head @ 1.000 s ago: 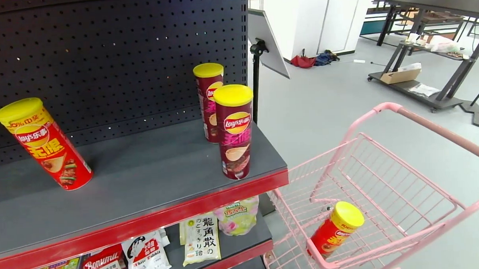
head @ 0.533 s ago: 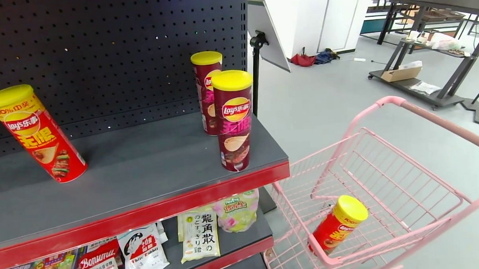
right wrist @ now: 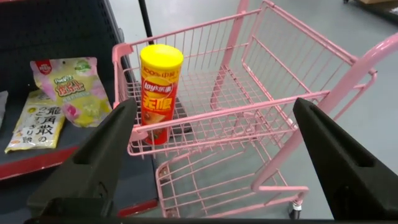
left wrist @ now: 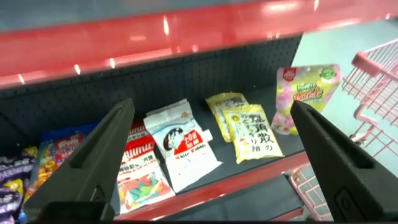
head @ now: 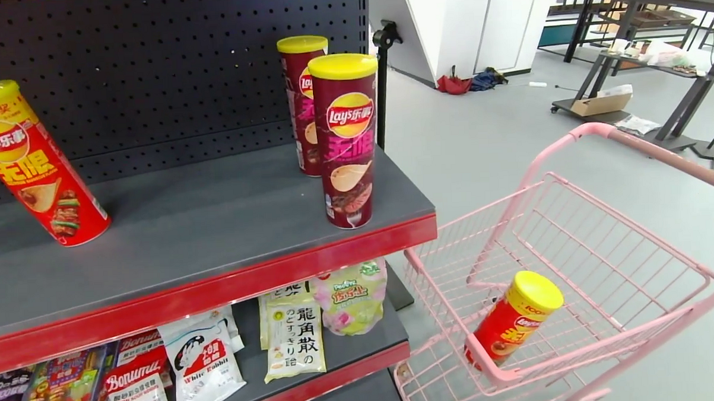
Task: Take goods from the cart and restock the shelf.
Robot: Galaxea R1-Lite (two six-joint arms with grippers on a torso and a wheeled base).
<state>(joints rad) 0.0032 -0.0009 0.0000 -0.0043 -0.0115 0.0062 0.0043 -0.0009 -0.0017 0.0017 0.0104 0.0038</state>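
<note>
A red chip can with a yellow lid [head: 513,325] leans in the front corner of the pink wire cart [head: 578,228]; in the right wrist view this can [right wrist: 160,93] stands in the cart [right wrist: 249,118] beyond my right gripper [right wrist: 214,168], which is open and holds nothing. On the grey top shelf [head: 186,230] two maroon cans [head: 346,141] [head: 300,101] stand at the right end, and a red can [head: 29,164] stands at the far left. My left gripper [left wrist: 214,168] is open and holds nothing, facing the lower shelf [left wrist: 236,193] with its snack bags.
Snack bags [head: 293,339] lie on the lower shelf [head: 351,373] beside the cart. A black stand [head: 381,39] rises just past the shelf's right end. Black-framed racks [head: 655,65] stand at the back right, with open grey floor [head: 480,143] between.
The head view has shifted: shelf and cans sit higher and larger in the picture, more of the lower shelf shows. The goods themselves have not moved.
</note>
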